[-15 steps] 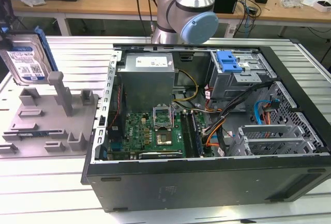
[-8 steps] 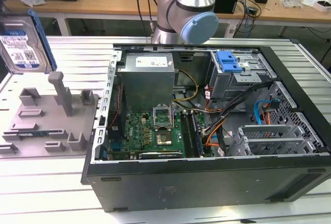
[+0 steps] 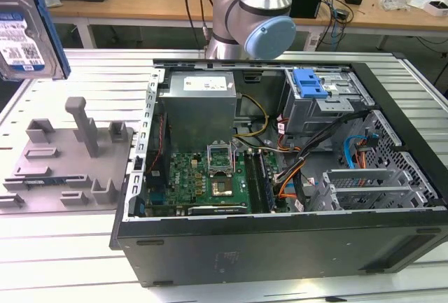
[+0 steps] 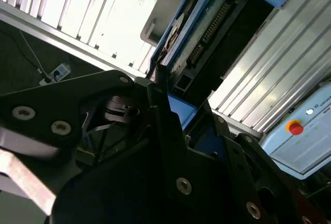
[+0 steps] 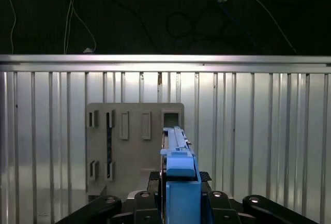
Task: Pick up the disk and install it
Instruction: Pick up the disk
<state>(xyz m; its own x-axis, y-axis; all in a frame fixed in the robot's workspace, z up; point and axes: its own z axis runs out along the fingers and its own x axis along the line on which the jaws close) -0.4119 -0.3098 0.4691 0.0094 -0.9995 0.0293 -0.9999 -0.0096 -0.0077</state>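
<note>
The flat silver disk [image 3: 21, 37], white-and-blue label up front and blue plastic carrier rail around it, hangs in the air at the exterior view's far left edge. It's above the grey plastic fixture plate [image 3: 70, 159] and well apart from the open black computer case [image 3: 280, 243]. There's free room all round it, with the ribbed aluminium table [image 3: 63, 247] lying bare beside the plate. In the case, the grey metal drive cage [image 3: 336, 103] with its blue latch [image 3: 309, 82] sits at the far corner, with cables crowding below it. In the first wrist view the black gripper [image 5: 180, 178] clamps the disk edge-on, its jaws closed to the rail's thickness.
</note>
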